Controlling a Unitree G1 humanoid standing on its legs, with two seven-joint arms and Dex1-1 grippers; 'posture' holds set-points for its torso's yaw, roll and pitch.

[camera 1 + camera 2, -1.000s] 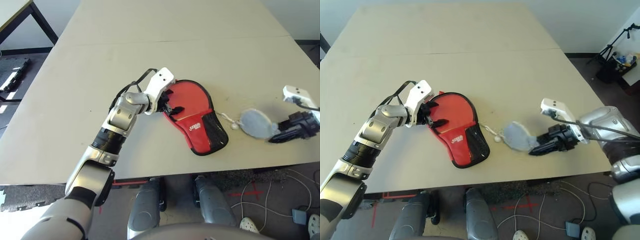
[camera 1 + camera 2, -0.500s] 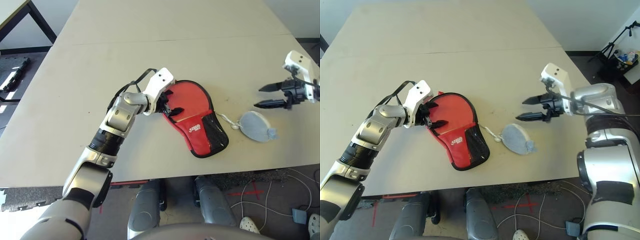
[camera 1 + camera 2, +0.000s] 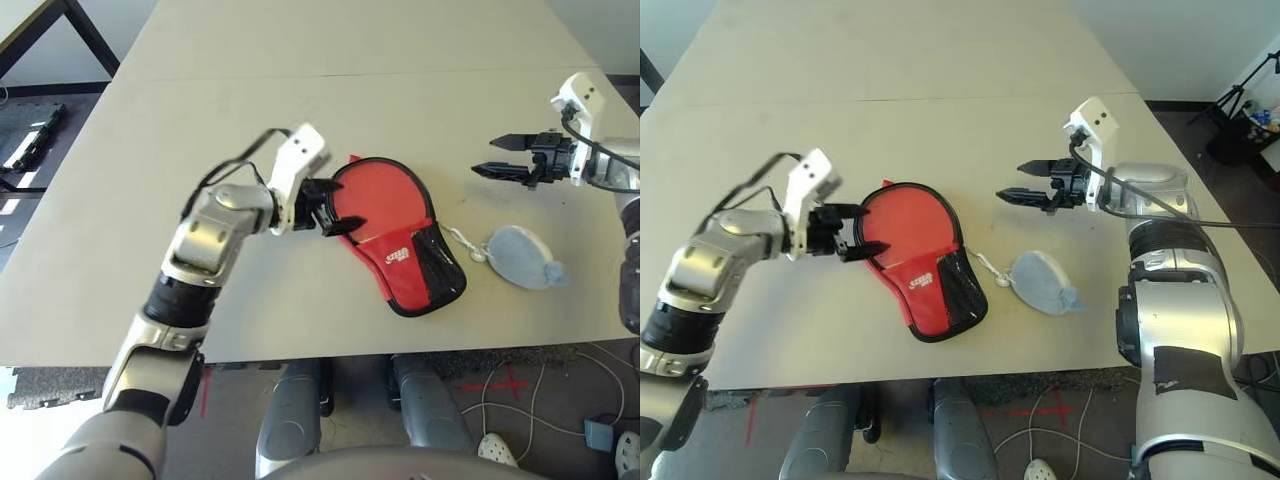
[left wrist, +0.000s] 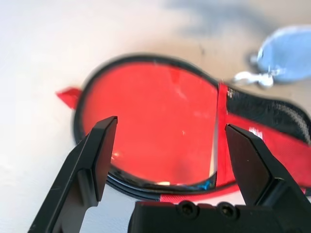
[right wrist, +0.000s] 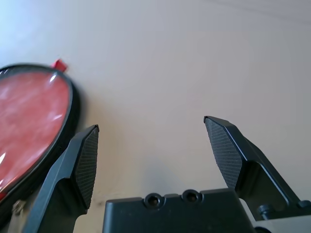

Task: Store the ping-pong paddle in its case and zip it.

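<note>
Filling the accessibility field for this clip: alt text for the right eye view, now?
A red paddle-shaped case with black edging lies on a pale table, the robot's open left gripper at its round end. The open right gripper hovers to the right, beyond a small grey pouch on a white cord.

Grey pouch (image 3: 520,257) sits just right of the case (image 3: 407,245), tabletop (image 3: 230,110) beyond free

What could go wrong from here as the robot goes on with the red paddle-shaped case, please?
The open black left gripper, close by the red fabric case, might nudge it across the table. The small grey pouch, its white cord reaching the case's edge, could get dragged along or perhaps snag.
</note>
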